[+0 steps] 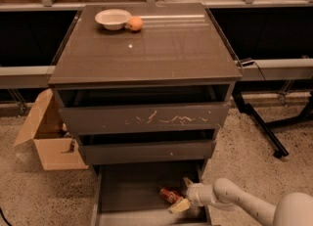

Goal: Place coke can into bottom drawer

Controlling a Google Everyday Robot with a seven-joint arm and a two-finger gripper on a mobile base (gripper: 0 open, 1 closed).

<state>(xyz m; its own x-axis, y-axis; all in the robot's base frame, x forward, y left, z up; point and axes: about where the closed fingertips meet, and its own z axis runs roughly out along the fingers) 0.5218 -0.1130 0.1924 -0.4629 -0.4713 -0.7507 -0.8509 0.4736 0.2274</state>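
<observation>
The coke can (169, 194) lies on its side on the flat grey floor of the bottom drawer (129, 191), which is pulled out, near its right side. My gripper (182, 194) reaches in from the lower right and sits just right of the can. Its fingers (179, 205) are spread open, one above and one below the can's right end. The can rests on the floor and is not clamped.
Two upper drawers stand slightly ajar; the top one has a scratched front (161, 119). A white bowl (113, 18) and an orange (135, 23) sit on the cabinet top. An open cardboard box (49, 144) stands at the left. Black stand legs (259, 127) lie at the right.
</observation>
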